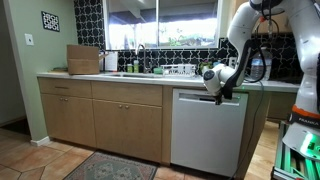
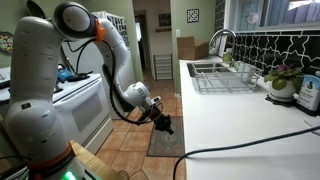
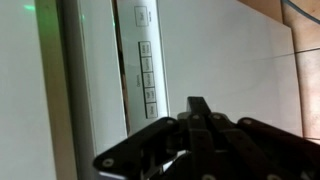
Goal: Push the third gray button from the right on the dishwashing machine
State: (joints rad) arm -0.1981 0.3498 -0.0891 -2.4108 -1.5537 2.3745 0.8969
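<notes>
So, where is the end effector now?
In an exterior view the end effector is at the control strip atop the dishwashing machine, just below the counter.

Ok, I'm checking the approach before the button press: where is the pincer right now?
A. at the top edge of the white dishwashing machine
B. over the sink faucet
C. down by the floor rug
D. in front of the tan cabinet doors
A: in an exterior view the pincer sits at the upper edge of the dishwashing machine, and the wrist view shows the machine's control strip just ahead.
</notes>
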